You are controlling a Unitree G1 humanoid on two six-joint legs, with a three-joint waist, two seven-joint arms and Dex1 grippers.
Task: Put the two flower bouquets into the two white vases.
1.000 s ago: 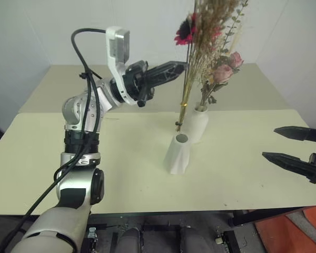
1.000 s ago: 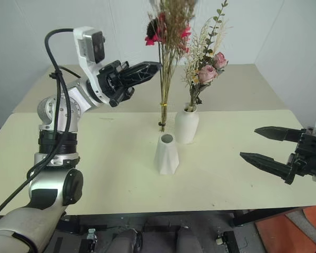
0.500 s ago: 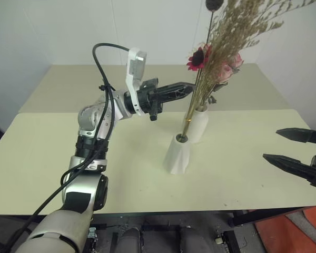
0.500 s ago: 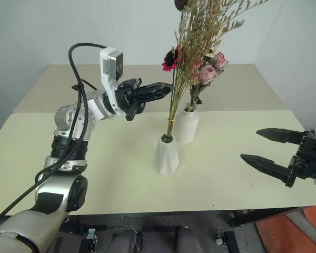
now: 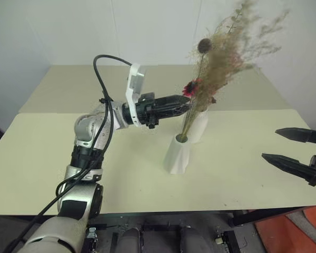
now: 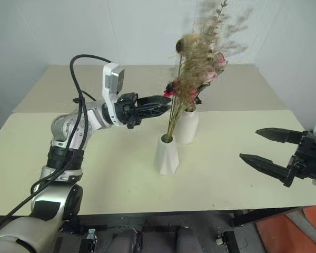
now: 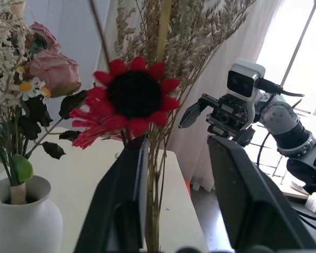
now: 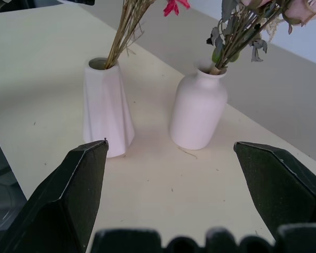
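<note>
Cone vase: slim bouquet stems inside. Bottle vase w/ rose bouquet just behind. L gripper fingers spread round stems. R gripper spread, well apart.

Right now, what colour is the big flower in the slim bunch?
Red petals around a dark centre; the flower shows best in the left wrist view.

We saw even, soft indoor light and only faint shadows on the table. The slim bouquet was smeared by motion blur. Bright window glare washed out the left wrist view, where the near fingers lay out of focus.
</note>
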